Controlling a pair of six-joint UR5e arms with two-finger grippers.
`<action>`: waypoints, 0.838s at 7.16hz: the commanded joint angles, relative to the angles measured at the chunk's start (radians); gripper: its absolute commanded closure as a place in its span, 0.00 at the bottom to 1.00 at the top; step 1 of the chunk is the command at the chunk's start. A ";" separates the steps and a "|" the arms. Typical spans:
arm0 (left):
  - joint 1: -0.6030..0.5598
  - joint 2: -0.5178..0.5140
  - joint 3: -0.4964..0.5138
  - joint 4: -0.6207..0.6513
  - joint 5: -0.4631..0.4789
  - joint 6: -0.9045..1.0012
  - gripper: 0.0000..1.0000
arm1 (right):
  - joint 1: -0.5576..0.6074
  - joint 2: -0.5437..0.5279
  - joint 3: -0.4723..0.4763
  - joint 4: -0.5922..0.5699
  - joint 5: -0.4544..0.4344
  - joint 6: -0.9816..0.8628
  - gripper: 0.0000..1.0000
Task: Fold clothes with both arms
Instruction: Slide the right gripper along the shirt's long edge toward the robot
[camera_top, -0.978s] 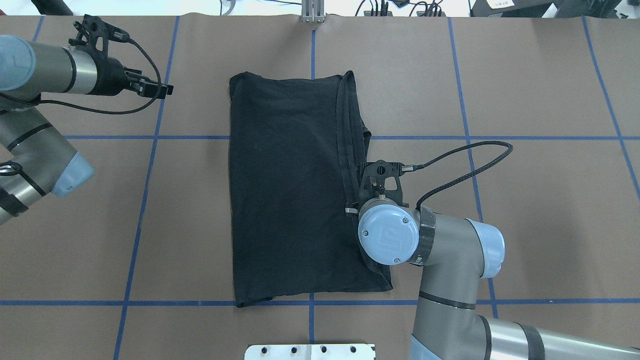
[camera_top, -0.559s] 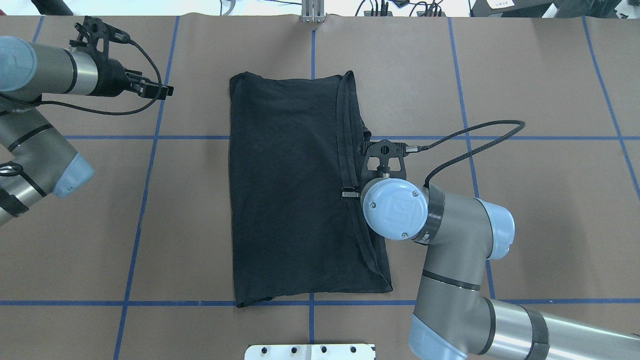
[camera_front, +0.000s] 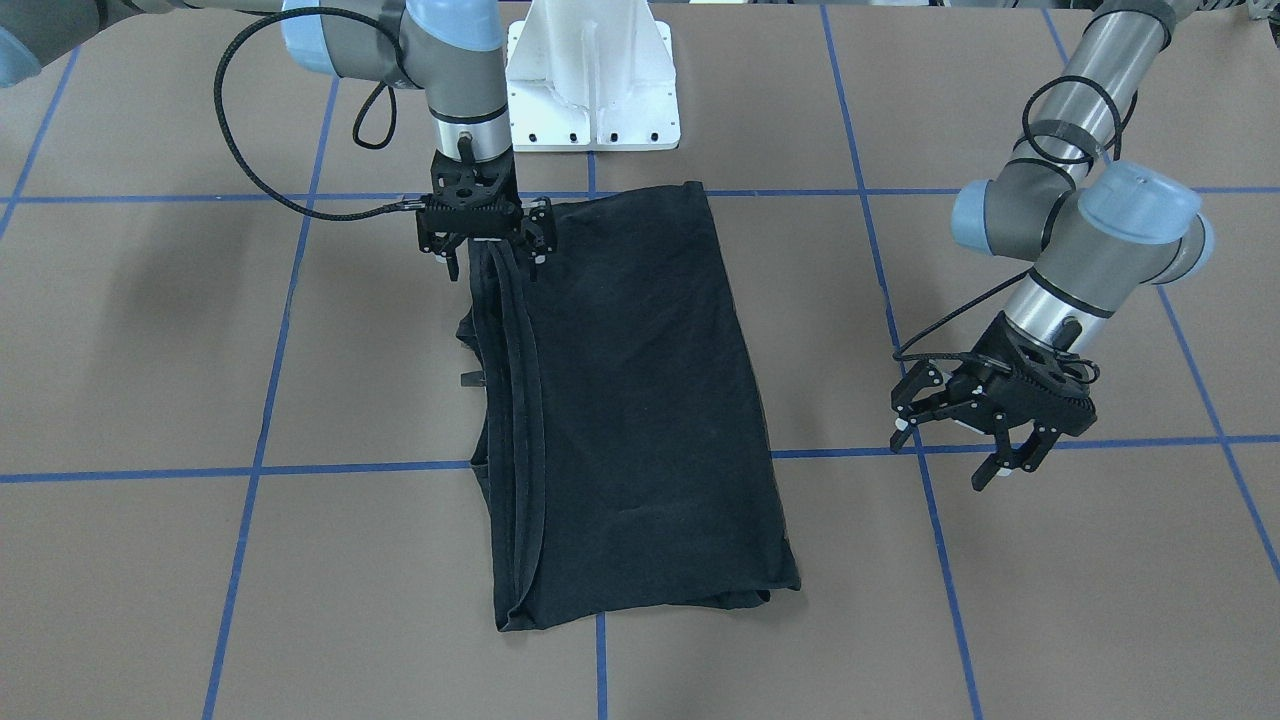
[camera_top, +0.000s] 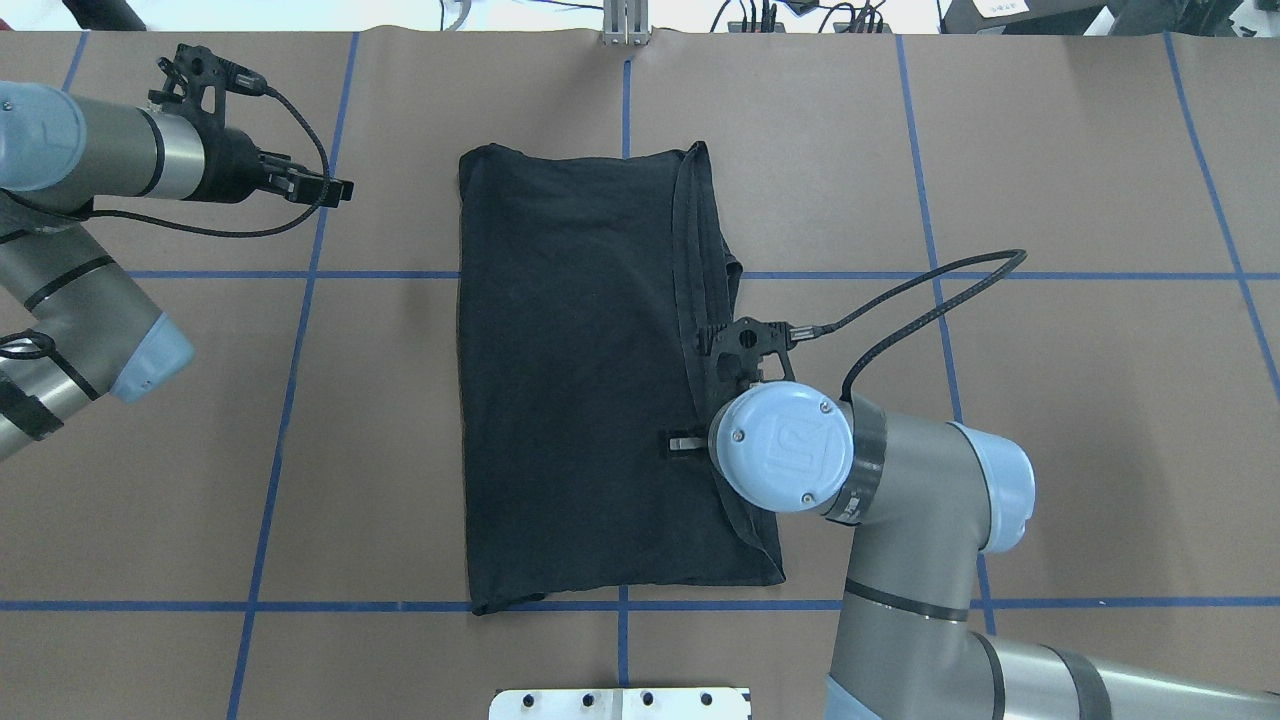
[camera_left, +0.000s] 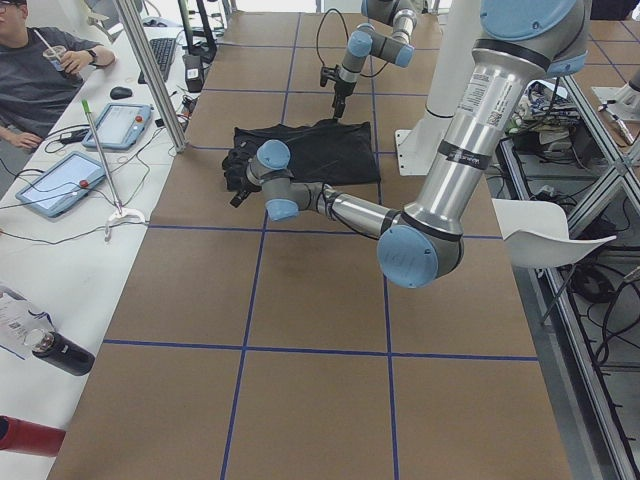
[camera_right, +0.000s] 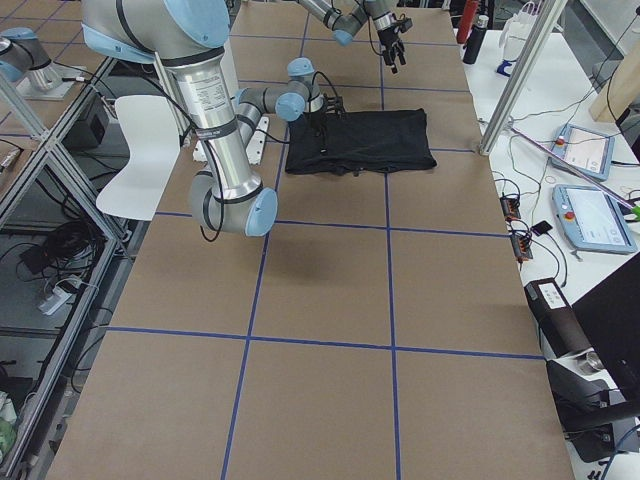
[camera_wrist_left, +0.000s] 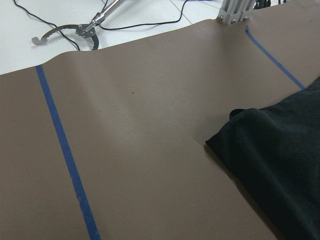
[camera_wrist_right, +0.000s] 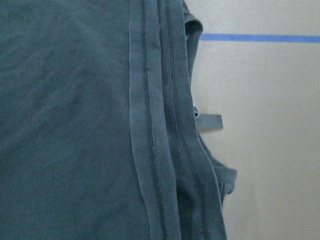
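Observation:
The black T-shirt (camera_top: 580, 380) lies folded into a long rectangle, plain side up, in the middle of the brown table; it also shows in the front view (camera_front: 640, 400). My right gripper (camera_front: 492, 262) hangs open just above the shirt's stacked hemmed edge, its jaws on either side of that edge, holding nothing. One of its fingertips (camera_top: 680, 442) shows beside the wrist cap. The right wrist view shows the hems (camera_wrist_right: 160, 150) and a small grey label (camera_wrist_right: 210, 121). My left gripper (camera_front: 945, 455) is open and empty above bare table, well off the shirt's other side (camera_top: 335, 187).
The white pedestal base (camera_front: 590, 90) stands at the robot's edge of the table. Blue tape lines (camera_top: 300, 274) cross the brown cover. An aluminium post (camera_top: 625, 25) stands at the far edge. Tablets (camera_left: 60, 185) and a seated person (camera_left: 40, 70) are beyond it.
My right gripper first moved away from the robot along the shirt's hemmed edge, then came back toward the robot and slightly onto the shirt. The left arm shifted slightly. The shirt has not moved.

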 joint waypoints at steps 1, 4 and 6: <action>0.004 0.000 0.000 0.000 -0.001 -0.002 0.00 | -0.075 -0.010 0.015 -0.050 -0.004 -0.098 0.06; 0.004 0.002 -0.002 0.000 -0.001 -0.002 0.00 | -0.112 -0.062 0.023 -0.050 0.005 -0.195 0.34; 0.004 0.002 0.000 0.000 -0.001 -0.004 0.00 | -0.128 -0.077 0.021 -0.052 0.000 -0.226 0.43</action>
